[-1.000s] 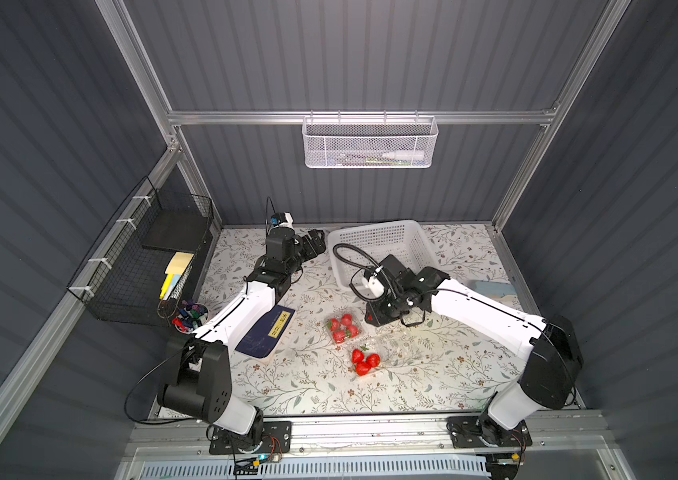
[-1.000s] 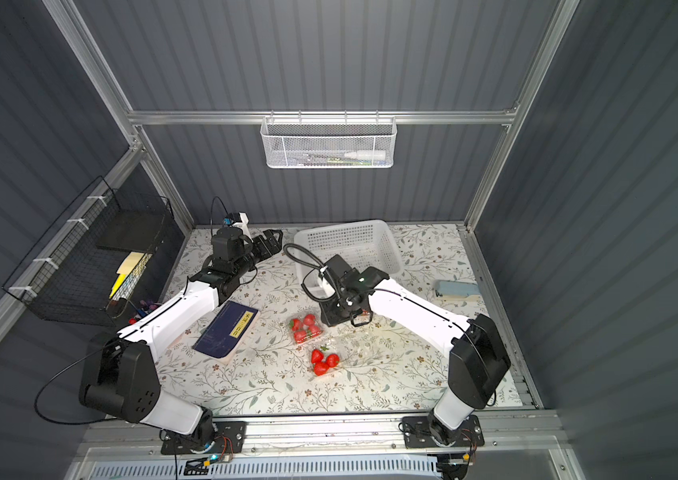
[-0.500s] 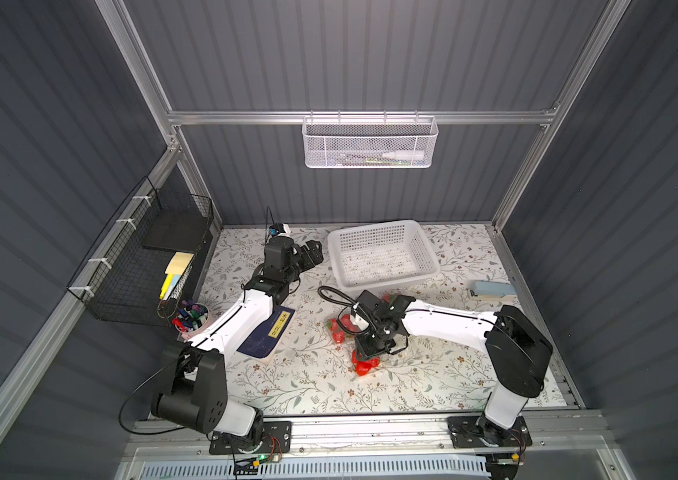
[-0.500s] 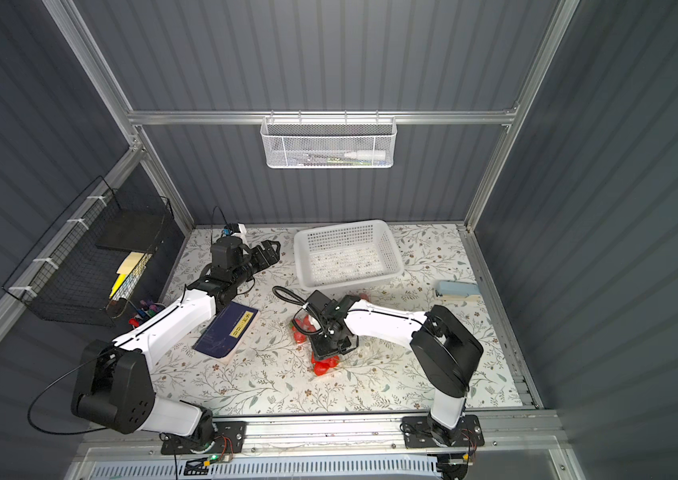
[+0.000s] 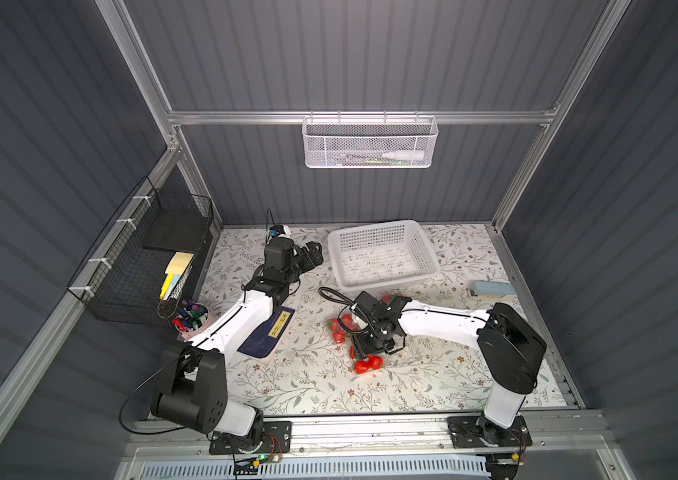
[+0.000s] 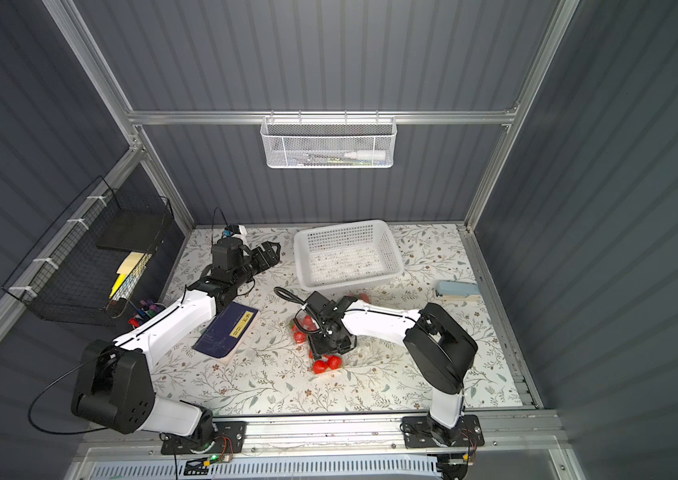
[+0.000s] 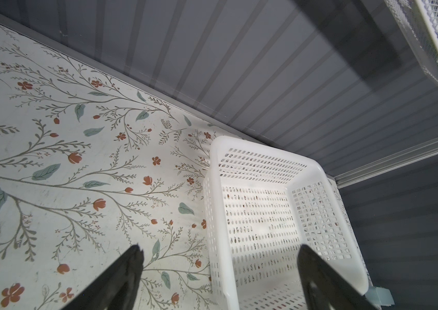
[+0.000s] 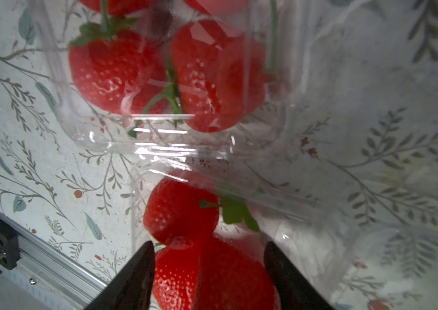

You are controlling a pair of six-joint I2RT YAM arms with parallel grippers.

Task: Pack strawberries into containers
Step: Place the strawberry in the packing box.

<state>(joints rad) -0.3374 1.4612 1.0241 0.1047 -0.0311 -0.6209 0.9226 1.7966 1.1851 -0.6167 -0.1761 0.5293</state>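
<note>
Clear containers [image 8: 91,139], red strawberries [image 8: 110,72] inside

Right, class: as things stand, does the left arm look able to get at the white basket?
Probably yes. The left arm points at the basket with its jaws open and empty, and only bare table lies between them. The right arm is over the strawberries, away from it.
</note>
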